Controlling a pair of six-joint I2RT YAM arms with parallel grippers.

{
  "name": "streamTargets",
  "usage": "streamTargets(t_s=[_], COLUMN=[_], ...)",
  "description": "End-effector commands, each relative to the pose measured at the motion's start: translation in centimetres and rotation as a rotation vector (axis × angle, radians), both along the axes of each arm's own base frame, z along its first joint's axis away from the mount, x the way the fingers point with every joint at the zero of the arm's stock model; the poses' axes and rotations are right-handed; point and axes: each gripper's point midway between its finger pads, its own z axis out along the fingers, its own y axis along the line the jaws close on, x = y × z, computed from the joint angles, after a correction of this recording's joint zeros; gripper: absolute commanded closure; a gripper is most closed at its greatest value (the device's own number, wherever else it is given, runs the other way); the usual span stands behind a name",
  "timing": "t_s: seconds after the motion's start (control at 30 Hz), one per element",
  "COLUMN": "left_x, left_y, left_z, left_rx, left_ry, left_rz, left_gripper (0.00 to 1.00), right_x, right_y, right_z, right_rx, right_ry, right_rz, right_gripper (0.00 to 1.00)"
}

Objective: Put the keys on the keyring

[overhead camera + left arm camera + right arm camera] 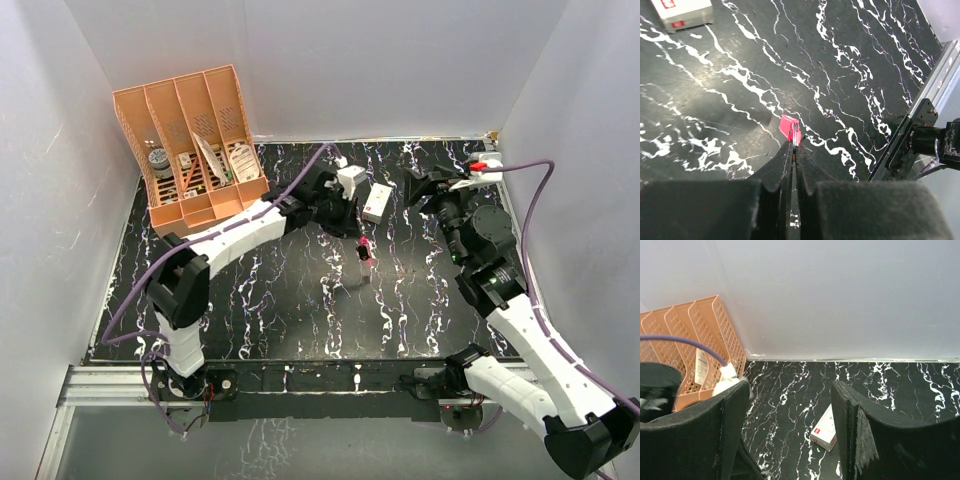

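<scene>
In the top view my left gripper [357,238] is over the middle of the black marbled table, shut on the magenta-pink keyring strap [363,246]. A small pale piece, apparently the key [365,271], sits just below the strap; I cannot tell if they are joined. In the left wrist view the jaws [794,146] are pressed together on the strap [788,125], whose pink end sticks out past the tips; the key is hidden there. My right gripper [424,189] is open and empty at the back right, apart from the strap. It is also open in the right wrist view [790,390].
A small white rectangular box [377,203] lies between the two grippers, also in the right wrist view [824,429] and the left wrist view [682,12]. An orange slotted organizer [190,150] stands at the back left. White walls enclose the table [250,300].
</scene>
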Motion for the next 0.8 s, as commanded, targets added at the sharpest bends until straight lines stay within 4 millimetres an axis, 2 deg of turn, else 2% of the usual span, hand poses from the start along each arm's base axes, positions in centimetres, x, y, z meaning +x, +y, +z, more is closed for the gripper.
streamTargets(t_s=[0.0, 0.1, 0.23, 0.4, 0.77], left_x=[-0.8, -1.0, -1.0, 0.4, 2.7], left_y=[-3.0, -4.1, -4.2, -2.5, 0.9], left_z=[-0.1, -1.6, -3.3, -4.6, -5.0], left_rx=[-0.075, -0.07, -0.058, 0.05, 0.15], left_ry=[0.016, 0.047, 0.076, 0.039, -0.02], left_rz=[-0.049, -0.055, -0.037, 0.043, 0.144], left_gripper=[1.0, 1.0, 1.0, 1.0, 1.0], right_x=[-1.3, -1.7, -1.8, -1.6, -1.7], right_y=[-1.5, -1.9, -2.0, -1.7, -1.5], right_z=[3.5, 3.9, 3.9, 3.7, 3.7], right_rx=[0.036, 0.037, 0.03, 0.022, 0.023], right_ry=[-0.097, -0.109, -0.109, -0.105, -0.105], right_rz=[-0.046, -0.057, -0.059, -0.045, -0.036], right_gripper=[0.35, 0.35, 0.35, 0.35, 0.35])
